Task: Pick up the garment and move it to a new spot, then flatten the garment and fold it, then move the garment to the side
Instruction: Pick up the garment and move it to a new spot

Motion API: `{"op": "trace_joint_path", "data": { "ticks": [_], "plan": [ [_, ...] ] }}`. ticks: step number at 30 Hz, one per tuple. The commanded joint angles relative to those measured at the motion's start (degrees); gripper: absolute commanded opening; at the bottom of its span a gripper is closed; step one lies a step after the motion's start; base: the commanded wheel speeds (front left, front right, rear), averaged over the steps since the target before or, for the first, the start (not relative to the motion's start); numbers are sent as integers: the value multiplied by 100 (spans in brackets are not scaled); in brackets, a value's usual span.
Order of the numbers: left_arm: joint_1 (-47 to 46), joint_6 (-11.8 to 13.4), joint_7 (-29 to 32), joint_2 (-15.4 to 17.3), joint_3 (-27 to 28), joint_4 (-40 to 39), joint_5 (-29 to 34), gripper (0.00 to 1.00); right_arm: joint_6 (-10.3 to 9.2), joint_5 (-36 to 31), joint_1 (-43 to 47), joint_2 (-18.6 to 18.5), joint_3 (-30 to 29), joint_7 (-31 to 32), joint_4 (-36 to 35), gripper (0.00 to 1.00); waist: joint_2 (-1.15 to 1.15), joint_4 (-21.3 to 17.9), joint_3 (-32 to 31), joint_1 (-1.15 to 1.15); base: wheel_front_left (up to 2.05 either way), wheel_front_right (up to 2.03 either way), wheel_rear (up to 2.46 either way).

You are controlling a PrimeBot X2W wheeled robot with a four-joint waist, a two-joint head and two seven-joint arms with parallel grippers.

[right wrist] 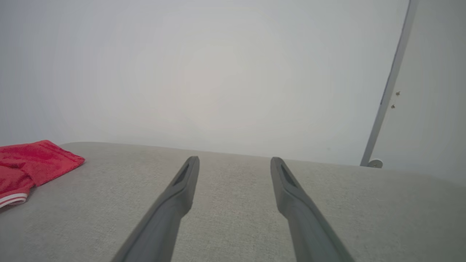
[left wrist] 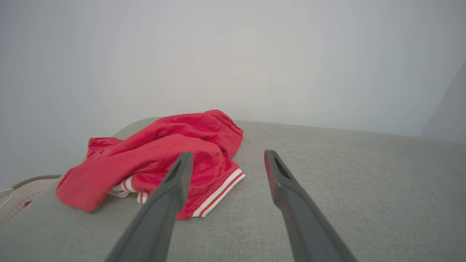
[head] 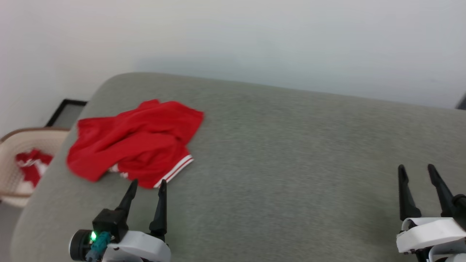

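Observation:
The garment [head: 134, 142] lies crumpled at the left end of the grey upholstered surface [head: 291, 163], bright red with red-and-white striped trim at its near edge. My left gripper [head: 148, 184] is open just in front of that trim, its fingertips above the surface just short of the hem and nothing between them. In the left wrist view the garment [left wrist: 153, 160] sits ahead and left of the open left gripper [left wrist: 227, 156]. My right gripper [head: 417, 169] stands open at the far right over bare fabric. The right wrist view has the garment [right wrist: 32, 163] at its left edge, far from the open right gripper [right wrist: 235, 160].
A woven basket [head: 22, 163] holding red and white cloth stands on the floor off the surface's left end. A black skirting strip runs along the foot of the wall behind it. A pale wall runs behind the surface, and a door edge [right wrist: 389, 83] stands at the right.

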Motion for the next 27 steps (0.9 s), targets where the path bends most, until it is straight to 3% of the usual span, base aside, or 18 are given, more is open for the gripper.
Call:
{"op": "trace_joint_path", "data": {
  "ticks": [1, 12, 27],
  "plan": [
    [-10, -10, -3, -14, 21, 25, -7, 100, -6, -25, 27, -43, 66, -29, -7, 100, 0, 529, 53, 0, 0, 0, 0],
    [173, 119, -3, -97, 113, -79, -103, 100, -6, 12, -130, -169, 568, -29, 43, 100, 0, 1899, 166, 0, 0, 0, 0],
    [775, 850, -3, -103, 232, -925, -944, 100, -7, 384, -1294, -298, 2328, -28, 635, 100, 0, 2124, 616, 0, -1, -1, -1]
  ]
}}
